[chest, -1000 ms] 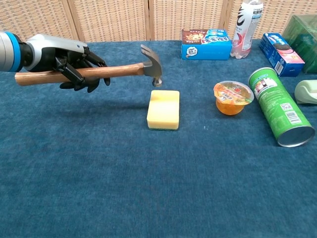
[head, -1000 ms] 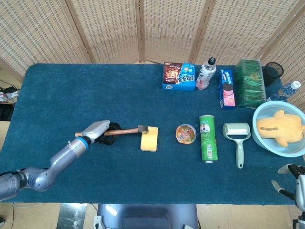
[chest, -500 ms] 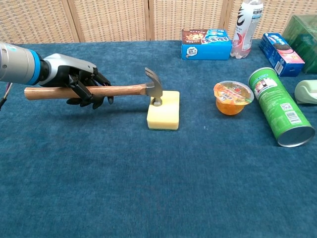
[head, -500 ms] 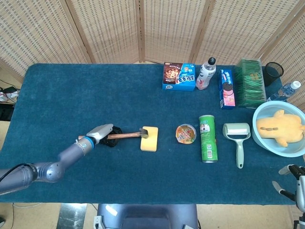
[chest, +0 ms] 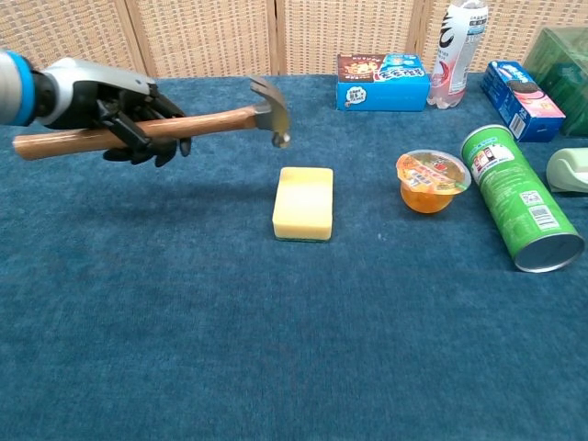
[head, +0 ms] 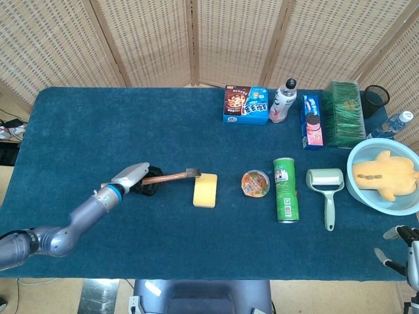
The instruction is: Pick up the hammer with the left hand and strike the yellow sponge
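Currently left hand [chest: 119, 108] grips the hammer [chest: 193, 122] mid-handle, head raised clear of the yellow sponge [chest: 304, 203], which lies flat on the table [chest: 276, 367]. Looks like the strike step, at top of swing. Next: bring the head down on the sponge. Right hand [head: 400, 252] idle at the table edge, holding nothing.

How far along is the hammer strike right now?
Pickup is done: the left robot hand grips the hammer by its handle. The head is in the air, up and left of the yellow sponge, not touching. Left: bring it down onto the sponge.
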Robot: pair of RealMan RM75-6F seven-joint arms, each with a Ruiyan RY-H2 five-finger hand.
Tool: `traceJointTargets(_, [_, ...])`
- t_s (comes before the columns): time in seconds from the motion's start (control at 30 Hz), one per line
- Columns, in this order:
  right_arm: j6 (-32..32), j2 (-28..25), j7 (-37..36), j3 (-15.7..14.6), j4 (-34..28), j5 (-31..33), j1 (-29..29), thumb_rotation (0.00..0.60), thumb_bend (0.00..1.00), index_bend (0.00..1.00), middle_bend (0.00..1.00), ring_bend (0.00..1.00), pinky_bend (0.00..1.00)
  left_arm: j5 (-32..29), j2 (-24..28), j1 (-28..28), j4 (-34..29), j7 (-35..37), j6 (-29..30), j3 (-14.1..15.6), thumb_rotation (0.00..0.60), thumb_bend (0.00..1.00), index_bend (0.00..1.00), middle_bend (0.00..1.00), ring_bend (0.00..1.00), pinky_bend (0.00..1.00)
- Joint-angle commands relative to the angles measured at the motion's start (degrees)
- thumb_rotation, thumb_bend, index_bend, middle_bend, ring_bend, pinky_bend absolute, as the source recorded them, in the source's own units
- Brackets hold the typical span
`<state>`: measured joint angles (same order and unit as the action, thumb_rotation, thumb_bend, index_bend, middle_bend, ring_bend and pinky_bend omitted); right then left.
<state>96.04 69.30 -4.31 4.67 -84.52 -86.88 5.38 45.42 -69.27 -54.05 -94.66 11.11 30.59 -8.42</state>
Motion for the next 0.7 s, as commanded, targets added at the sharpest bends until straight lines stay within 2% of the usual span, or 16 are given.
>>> traceJointTargets(0.03, [-0.1, 0.0, 0.1, 0.0, -0.2, -0.1, -0.1, 0.600, 0.14, 0.54, 0.53, 0.49, 0.36, 2.6, 1.4, 2.0, -1.0, 1.4, -0.4, 0.1, 0.600, 0.61, 0.57, 0.64, 0.68, 0.79])
traceJointTargets(0.27, [-0.7, -0.1, 1.0, 0.0, -0.8, -0.5, -0.7, 0.600, 0.14, 0.54, 0.53, 0.49, 0.36, 7.5, 2.8, 6.4, 0.5, 4.7, -1.2, 0.9, 0.600, 0.61, 0.57, 0.64, 0.68, 0.79])
traceJointTargets(0.43, [-1.5, 0.0, 1.6, 0.0, -1.3, -0.5, -1.2, 0.600, 0.14, 0.54, 0.53, 0.49, 0.36, 14.6, -0.6, 10.4, 7.2, 6.6, 3.3, 1.2, 0.600, 0.60, 0.57, 0.64, 0.68, 0.77])
traceJointTargets(0.53, [-1.6, 0.0, 1.9, 0.0, -1.5, -0.6, -1.3, 0.600, 0.14, 0.54, 0.53, 0.49, 0.36, 20.0, -3.4, 12.0, 11.1, 8.0, 6.4, 1.4, 0.600, 0.55, 0.57, 0.63, 0.63, 0.62])
traceJointTargets(0.6, [-1.6, 0.0, 2.1, 0.0, -1.6, -0.6, -1.3, 0.600, 0.14, 0.54, 0.53, 0.49, 0.36, 24.5, -5.1, 12.6, 13.9, 10.1, 7.4, 1.9, 0.600, 0.47, 0.54, 0.58, 0.49, 0.47])
traceJointTargets(0.63, [-1.5, 0.0, 2.2, 0.0, -1.6, -0.6, -1.3, 0.600, 0.14, 0.54, 0.53, 0.49, 0.36, 26.1, -5.8, 12.7, 15.0, 10.9, 8.0, 2.1, 0.600, 0.44, 0.52, 0.54, 0.44, 0.44])
traceJointTargets(0.7, [-1.3, -0.1, 2.3, 0.0, -1.8, -0.6, -1.3, 0.600, 0.14, 0.54, 0.53, 0.49, 0.36, 29.6, -7.0, 12.7, 17.1, 12.0, 8.6, 3.0, 0.600, 0.36, 0.42, 0.44, 0.33, 0.36])
